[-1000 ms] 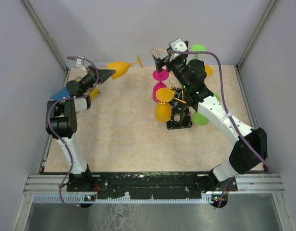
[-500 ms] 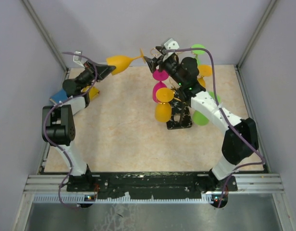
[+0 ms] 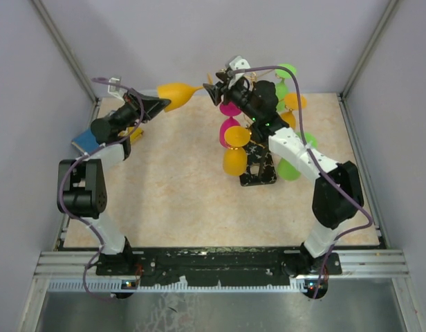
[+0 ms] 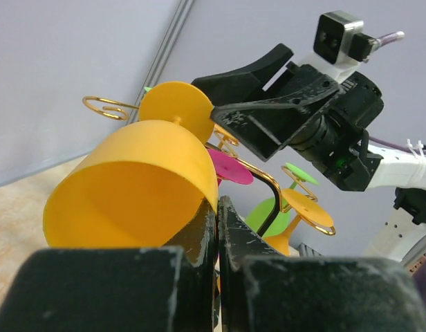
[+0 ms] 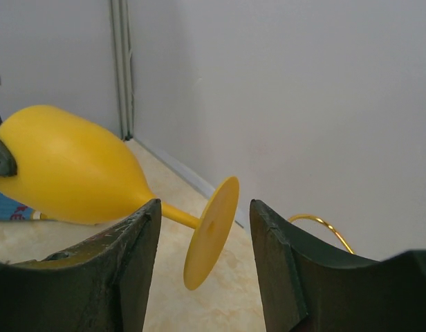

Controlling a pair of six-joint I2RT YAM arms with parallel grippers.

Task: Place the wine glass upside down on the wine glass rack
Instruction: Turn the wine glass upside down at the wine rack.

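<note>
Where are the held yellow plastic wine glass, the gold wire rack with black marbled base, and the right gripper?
held yellow plastic wine glass (image 5: 68, 173): right wrist view, bowl.
gold wire rack (image 3: 260, 176): top view, black marbled base.
right gripper (image 5: 205, 207): right wrist view, between fingertips.

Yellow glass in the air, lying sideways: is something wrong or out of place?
It looks odd but deliberate. The yellow wine glass lies on its side in mid-air, its bowl rim pinched by the left end effector, while the right end effector gapes open around its foot. Nothing looks spilled or broken.
</note>
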